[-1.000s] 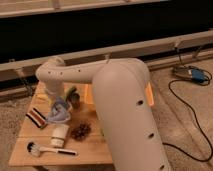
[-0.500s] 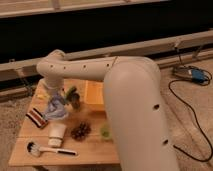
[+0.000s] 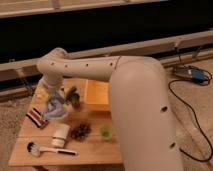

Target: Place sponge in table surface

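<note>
**Sponge released low over the table's left side**

The gripper (image 3: 56,102) hangs just above the wooden table (image 3: 95,150), left of the yellow bin (image 3: 97,94), apparently letting go of the pale blue sponge (image 3: 54,111), which droops beneath it. The arm (image 3: 100,67) reaches leftward, elbow bent, wrist pointing down.

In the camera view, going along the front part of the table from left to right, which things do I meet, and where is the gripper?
Brush → white cup → pine cone → small green cup. The gripper hangs farther back, over the table's left half.
</note>
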`<state>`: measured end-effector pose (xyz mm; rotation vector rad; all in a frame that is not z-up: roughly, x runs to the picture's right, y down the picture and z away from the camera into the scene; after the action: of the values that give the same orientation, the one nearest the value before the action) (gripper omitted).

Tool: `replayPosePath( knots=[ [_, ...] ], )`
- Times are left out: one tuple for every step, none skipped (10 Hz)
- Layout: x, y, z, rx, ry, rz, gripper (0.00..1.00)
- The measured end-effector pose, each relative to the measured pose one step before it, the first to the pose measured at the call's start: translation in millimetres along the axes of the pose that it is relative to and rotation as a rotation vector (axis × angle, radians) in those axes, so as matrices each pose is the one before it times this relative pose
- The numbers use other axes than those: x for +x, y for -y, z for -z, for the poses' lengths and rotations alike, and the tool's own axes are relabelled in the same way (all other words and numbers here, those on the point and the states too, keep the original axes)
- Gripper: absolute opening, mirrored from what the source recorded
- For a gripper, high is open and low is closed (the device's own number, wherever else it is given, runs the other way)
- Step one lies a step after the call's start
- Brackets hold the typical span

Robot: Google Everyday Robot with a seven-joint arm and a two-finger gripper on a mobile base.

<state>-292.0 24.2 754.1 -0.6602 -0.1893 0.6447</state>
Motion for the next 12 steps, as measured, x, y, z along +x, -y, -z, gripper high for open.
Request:
replayPosePath(
  knots=[
    [0.20,-1.16,1.71,-0.00117,0.00011,0.00480,0.55],
    [0.47,-1.61,1.98,-0.00104,-0.00141,0.00611,0.66],
    [1.18,-0.77,0.54,-0.00004,-0.00480,0.00411,0.74],
    [0.79,-0.84,0.25,0.00031,-0.00436,0.00411,0.79],
    [0.41,-1.44,-0.48,-0.00062,-0.00485,0.00453,0.80],
    [-0.16,-0.78,0.13,0.00009,-0.00190,0.00320,0.80],
    [-0.45,-1.03,0.45,0.00020,-0.00155,0.00422,0.80],
    [-0.75,-0.96,0.27,-0.00015,-0.00141,0.00385,0.80],
    [-1.47,-1.48,1.36,-0.00127,0.00065,0.00693,0.80],
    [-1.01,-0.42,2.63,0.00209,0.00148,0.00405,0.80],
    [-1.66,-0.26,3.78,0.00323,0.00136,0.00300,0.80],
    [-1.68,0.56,4.02,0.00308,0.00317,0.00094,0.80]
  ],
)
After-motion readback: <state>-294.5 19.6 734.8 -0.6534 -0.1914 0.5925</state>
